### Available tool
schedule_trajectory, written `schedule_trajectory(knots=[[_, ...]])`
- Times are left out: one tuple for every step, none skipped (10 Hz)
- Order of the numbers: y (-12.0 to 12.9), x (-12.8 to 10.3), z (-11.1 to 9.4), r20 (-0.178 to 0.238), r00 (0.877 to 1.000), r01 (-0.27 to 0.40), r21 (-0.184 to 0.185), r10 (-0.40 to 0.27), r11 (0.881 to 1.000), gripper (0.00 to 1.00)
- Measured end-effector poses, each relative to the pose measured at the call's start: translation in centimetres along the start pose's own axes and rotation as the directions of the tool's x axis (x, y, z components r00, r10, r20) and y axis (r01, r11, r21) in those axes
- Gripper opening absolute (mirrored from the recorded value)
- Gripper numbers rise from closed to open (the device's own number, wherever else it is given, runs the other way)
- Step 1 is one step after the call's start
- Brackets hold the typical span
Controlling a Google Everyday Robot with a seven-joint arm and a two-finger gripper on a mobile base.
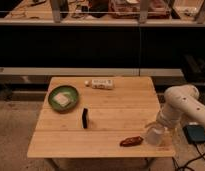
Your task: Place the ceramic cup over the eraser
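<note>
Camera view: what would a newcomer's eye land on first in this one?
The white robot arm at the right edge stands out most, its gripper low at the ceramic cup on the near right corner of the table. Next comes the black eraser, upright mid-table, well left of the cup. The green plate at the far left adds a strong colour.
</note>
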Motion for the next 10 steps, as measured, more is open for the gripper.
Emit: schedule_trajectory(knots=[[0.09,0.11,0.15,-0.004,1.000,-0.001,0.002,0.001,1.000,0.80],[0.11,0.24,0.19,-0.012,1.000,-0.001,0.001,0.001,1.000,0.80],[0.21,0.34,0.08,-0.025,1.000,-0.005,-0.005,0.004,1.000,0.80],[0.19,0.34,-0.01,-0.035,0.999,-0.006,-0.009,0.006,1.000,0.80],[0.07,0.33,-0.13,-0.049,0.999,-0.007,-0.011,0.007,1.000,0.80],[-0.01,0.24,-0.18,-0.056,0.998,-0.008,-0.014,0.007,1.000,0.80],[-0.15,0.16,-0.24,-0.064,0.998,-0.009,-0.016,0.008,1.000,0.80],[-0.24,0.11,-0.32,-0.068,0.998,-0.009,-0.020,0.008,1.000,0.80],[-0.24,0.12,-0.40,-0.073,0.997,-0.010,-0.026,0.008,1.000,0.80],[-0.22,0.05,-0.44,-0.072,0.997,-0.011,-0.032,0.009,0.999,0.80]])
